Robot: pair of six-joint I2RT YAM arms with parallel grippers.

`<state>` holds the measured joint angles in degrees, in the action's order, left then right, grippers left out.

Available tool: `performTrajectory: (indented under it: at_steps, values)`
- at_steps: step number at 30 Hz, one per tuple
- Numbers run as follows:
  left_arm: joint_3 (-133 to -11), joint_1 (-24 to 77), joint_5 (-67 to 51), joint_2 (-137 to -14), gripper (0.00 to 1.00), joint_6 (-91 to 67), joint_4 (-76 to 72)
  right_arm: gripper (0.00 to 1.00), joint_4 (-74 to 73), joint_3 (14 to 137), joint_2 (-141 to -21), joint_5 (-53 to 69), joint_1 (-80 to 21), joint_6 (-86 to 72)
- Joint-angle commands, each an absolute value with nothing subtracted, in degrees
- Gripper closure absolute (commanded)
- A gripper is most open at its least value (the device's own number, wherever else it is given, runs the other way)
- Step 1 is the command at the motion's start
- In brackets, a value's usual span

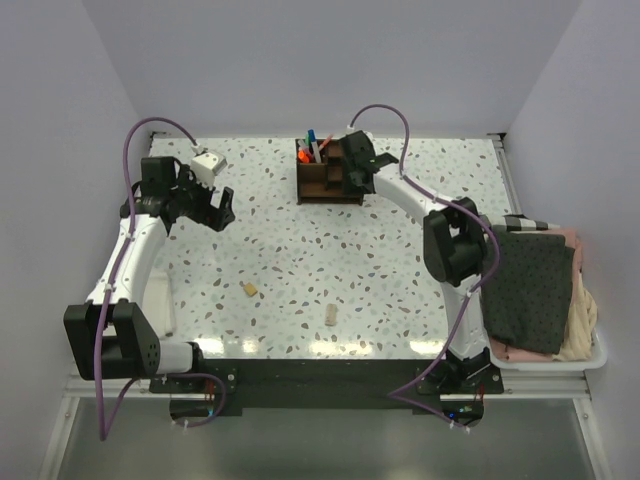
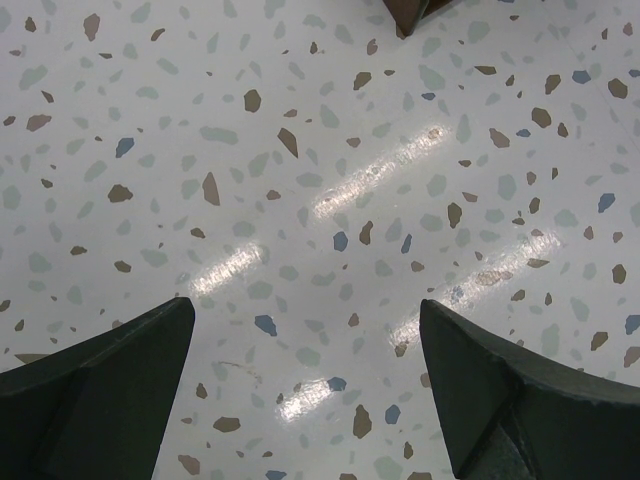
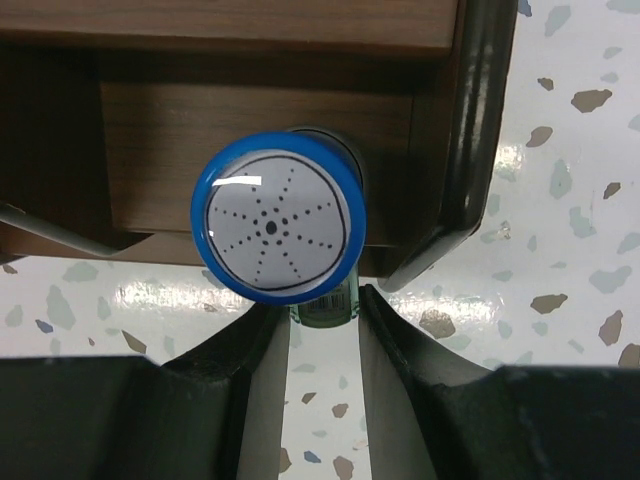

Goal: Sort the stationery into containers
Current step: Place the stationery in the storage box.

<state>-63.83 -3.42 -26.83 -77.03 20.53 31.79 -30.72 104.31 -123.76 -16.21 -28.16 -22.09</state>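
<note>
My right gripper (image 3: 325, 312) is shut on a blue-capped piece (image 3: 276, 215). It is a round stick seen end on, and its green barcoded body (image 3: 326, 308) sits between the two fingers. It hangs at the dark brown wooden organizer box (image 3: 250, 110), over the box's right end (image 1: 325, 178) in the top view. Pens and markers (image 1: 312, 149) stand in the box's left compartment. Two small tan blocks (image 1: 249, 289) (image 1: 330, 315) lie on the near table. My left gripper (image 1: 215, 208) hovers open over bare speckled table (image 2: 300, 200) at the back left, with nothing between its fingers (image 2: 110, 380).
A white part sits on top of the left gripper. A white tray (image 1: 592, 358) at the right edge holds dark and pink cloths (image 1: 535, 285). A dark glossy rim (image 3: 480, 130) runs along the box's side. The box's corner (image 2: 410, 12) shows at the top of the left wrist view.
</note>
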Motion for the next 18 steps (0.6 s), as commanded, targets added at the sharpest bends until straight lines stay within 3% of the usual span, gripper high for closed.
performTrajectory:
  at_steps: [1,17,18]
  values:
    - [-63.4,-3.8,-27.2,-77.2,0.00,20.1,29.5,1.00,-27.5,107.6,-124.8,-18.9,-28.2,-23.3]
    - [-64.5,-3.8,-27.3,-78.7,0.00,19.8,29.4,1.00,-26.7,109.1,-127.8,-21.0,-28.3,-23.6]
    - [-64.6,-3.8,-27.3,-78.7,0.00,19.8,29.5,0.93,-26.7,109.2,-127.9,-20.9,-28.3,-23.6]
